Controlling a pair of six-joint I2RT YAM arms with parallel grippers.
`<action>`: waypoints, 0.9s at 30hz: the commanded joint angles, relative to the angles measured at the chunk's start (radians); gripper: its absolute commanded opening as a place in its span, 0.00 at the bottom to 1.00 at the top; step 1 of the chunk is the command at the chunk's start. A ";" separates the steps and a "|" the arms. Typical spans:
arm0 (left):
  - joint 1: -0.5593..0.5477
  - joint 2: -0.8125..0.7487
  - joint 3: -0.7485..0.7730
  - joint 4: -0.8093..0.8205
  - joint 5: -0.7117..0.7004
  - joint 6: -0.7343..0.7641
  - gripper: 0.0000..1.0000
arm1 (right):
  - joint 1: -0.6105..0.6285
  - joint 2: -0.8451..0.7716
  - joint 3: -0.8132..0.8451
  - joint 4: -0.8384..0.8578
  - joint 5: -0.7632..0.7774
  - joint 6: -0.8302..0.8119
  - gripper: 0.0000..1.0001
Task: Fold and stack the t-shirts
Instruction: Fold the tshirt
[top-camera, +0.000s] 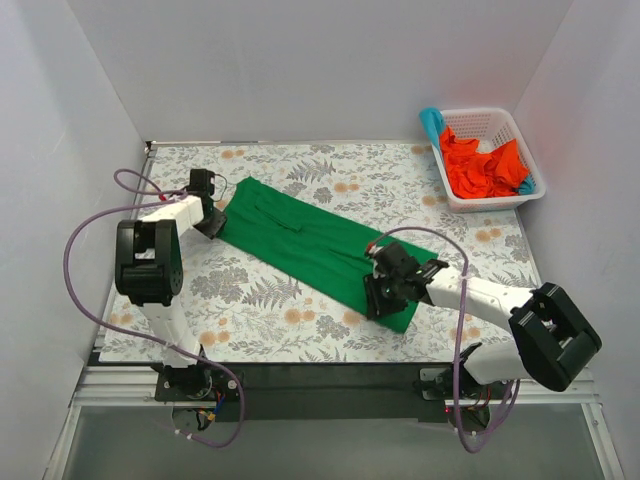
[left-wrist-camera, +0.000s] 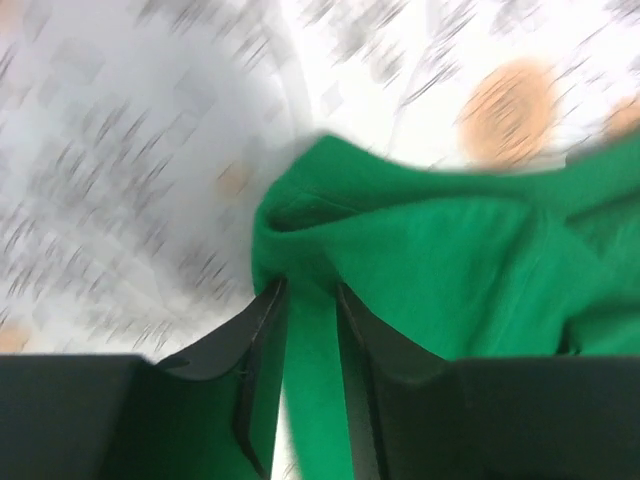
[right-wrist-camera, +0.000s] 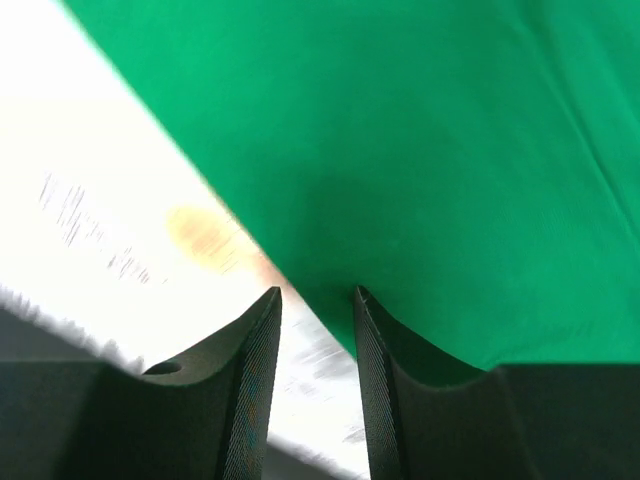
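Folding underway: bright green cloth t-shirt (top-camera: 300, 245), left hand (top-camera: 212, 222) opening at its far end, right hand (top-camera: 380, 292) grip unclear; crumpled orange-red shirts (top-camera: 480, 170) wait, far-right corner.

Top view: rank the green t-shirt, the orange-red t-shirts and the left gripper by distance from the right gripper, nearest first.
1. green t-shirt: its near end lies directly under the right gripper.
2. orange-red t-shirts: in the basket, far right corner.
3. left gripper: across the table, at the shirt's far-left end.
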 joint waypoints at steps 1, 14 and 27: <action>0.007 0.147 0.186 -0.072 -0.084 0.119 0.28 | 0.160 0.003 0.026 -0.239 -0.081 0.125 0.42; -0.097 0.014 0.358 -0.106 -0.116 0.215 0.82 | 0.104 -0.031 0.263 -0.337 0.178 -0.197 0.52; -0.311 0.017 0.135 -0.089 -0.062 0.101 0.79 | 0.027 0.062 0.179 -0.190 0.052 -0.328 0.54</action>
